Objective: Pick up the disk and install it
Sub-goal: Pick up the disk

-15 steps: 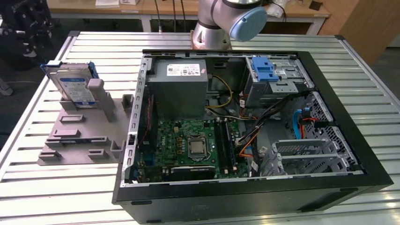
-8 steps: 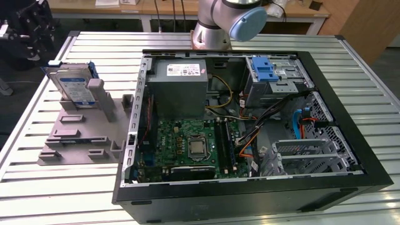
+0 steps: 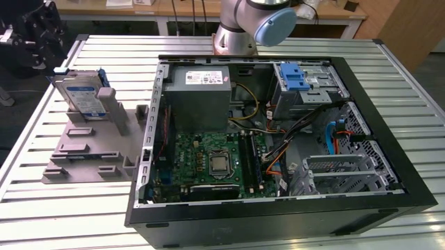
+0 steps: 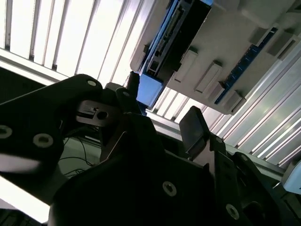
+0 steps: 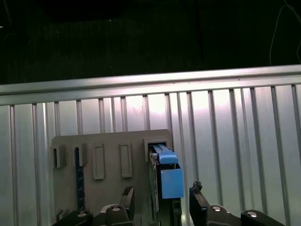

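Observation:
The disk [image 3: 80, 96] stands on edge in a grey slotted holder [image 3: 90, 151] on the table, at the exterior view's left of the computer case. Its silver body, white-and-blue label and blue carrier bracket all show. In the first wrist view the disk [image 5: 170, 181] is seen edge-on in the holder [image 5: 108, 146]. My gripper [image 5: 162, 193] is open above it, one finger on either side and apart from it. The second wrist view shows the gripper [image 4: 162, 106] open, with the disk [image 4: 181, 33] and holder [image 4: 235, 37] beyond the fingertips.
An open black computer case [image 3: 278, 208] lies on the slatted metal table [image 3: 70, 219]. Inside it are a grey power-supply box [image 3: 198, 96], a green motherboard [image 3: 215, 161], and a metal drive cage with a blue latch [image 3: 299, 78]. The table's edge [image 5: 150, 82] runs just beyond the holder.

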Controlling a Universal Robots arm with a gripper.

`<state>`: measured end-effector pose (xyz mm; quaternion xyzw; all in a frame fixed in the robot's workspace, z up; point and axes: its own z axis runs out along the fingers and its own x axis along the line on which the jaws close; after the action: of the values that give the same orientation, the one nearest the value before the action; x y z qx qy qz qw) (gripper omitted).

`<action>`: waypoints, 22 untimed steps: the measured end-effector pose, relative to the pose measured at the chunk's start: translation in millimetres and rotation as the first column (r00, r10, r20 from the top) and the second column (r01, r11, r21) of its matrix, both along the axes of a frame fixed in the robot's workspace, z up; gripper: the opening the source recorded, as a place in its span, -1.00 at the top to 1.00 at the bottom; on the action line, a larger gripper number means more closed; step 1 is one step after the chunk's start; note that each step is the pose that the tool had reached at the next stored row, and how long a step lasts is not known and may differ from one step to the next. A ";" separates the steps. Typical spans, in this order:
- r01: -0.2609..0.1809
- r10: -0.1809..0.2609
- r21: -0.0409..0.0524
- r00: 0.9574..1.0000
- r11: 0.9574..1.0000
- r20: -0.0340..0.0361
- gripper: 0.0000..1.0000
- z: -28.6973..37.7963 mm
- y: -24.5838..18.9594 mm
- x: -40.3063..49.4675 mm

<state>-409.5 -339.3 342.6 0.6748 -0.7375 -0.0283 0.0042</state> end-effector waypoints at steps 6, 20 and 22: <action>-0.003 0.003 0.000 1.000 1.000 0.000 -0.32 -10.4 3.2 -4.0; -0.004 0.004 0.000 1.000 1.000 0.000 -0.29 -34.8 8.0 -7.8; -0.004 0.004 0.000 1.000 1.000 0.000 -0.16 -38.2 8.0 -7.8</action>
<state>-417.4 -331.3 304.4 0.6761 -0.7362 -0.0281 0.0041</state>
